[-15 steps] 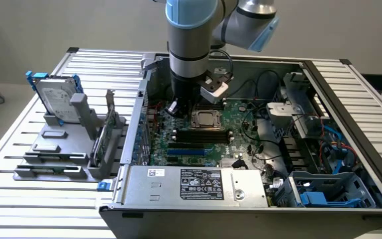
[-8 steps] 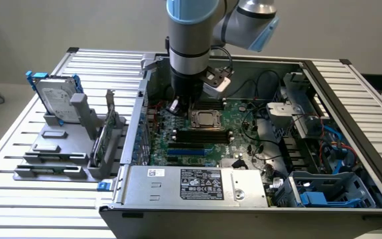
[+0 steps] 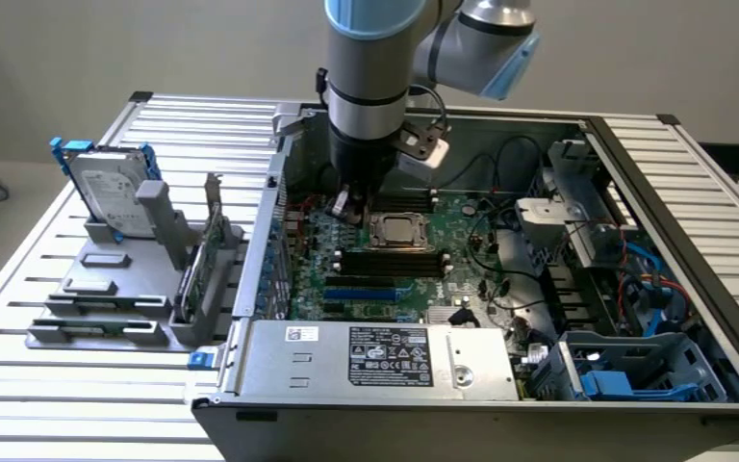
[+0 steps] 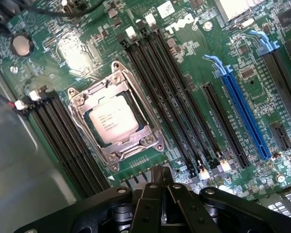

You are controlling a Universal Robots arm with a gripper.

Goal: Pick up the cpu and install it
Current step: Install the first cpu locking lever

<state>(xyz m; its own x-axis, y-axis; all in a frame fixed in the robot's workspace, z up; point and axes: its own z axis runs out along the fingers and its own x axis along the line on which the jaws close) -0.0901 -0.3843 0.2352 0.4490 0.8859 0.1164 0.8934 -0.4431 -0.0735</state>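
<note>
Silvery cpu (image 4: pixel 111 119) — green board (image 4: pixel 194 63), seemingly blue slot (image 4: pixel 240 104).

"dell" logo (white) on the green board (image 4: pixel 184 23).

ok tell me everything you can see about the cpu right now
The cpu is a small flat square chip with a silvery metal top bearing faint printed text. It lies flat in the metal-framed socket on the green board, the frame bordering its edges. The gripper hangs over the board beside the socket, not touching the chip.

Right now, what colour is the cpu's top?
Silvery metal; the cpu shows best in the wrist view.
</note>
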